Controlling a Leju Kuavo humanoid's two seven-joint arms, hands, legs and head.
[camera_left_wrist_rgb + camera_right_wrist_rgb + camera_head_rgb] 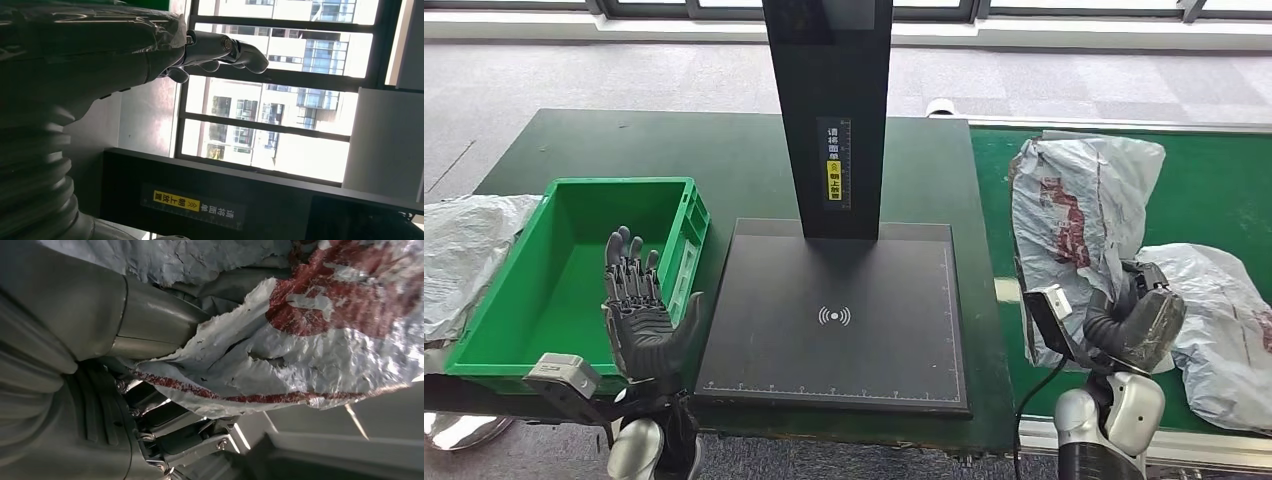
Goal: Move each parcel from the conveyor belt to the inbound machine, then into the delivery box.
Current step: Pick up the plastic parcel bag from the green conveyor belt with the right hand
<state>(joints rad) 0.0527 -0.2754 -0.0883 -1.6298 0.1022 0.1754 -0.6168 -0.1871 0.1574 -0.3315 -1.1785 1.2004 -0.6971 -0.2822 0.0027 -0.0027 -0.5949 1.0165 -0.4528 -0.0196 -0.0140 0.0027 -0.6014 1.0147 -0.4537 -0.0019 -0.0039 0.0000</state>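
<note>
Grey plastic parcel (1074,200) gripped in right hand (1136,318) over conveyor belt (1214,190); left hand (639,310) spread, holding nothing.

Dark green tabletop (744,150) carries a green delivery box (574,275) at its left and, just beside it, the black inbound machine (839,320) with an upright post. To the right, the green conveyor belt (1214,180) bears one crumpled grey parcel (1074,200), the other held above it.
</note>
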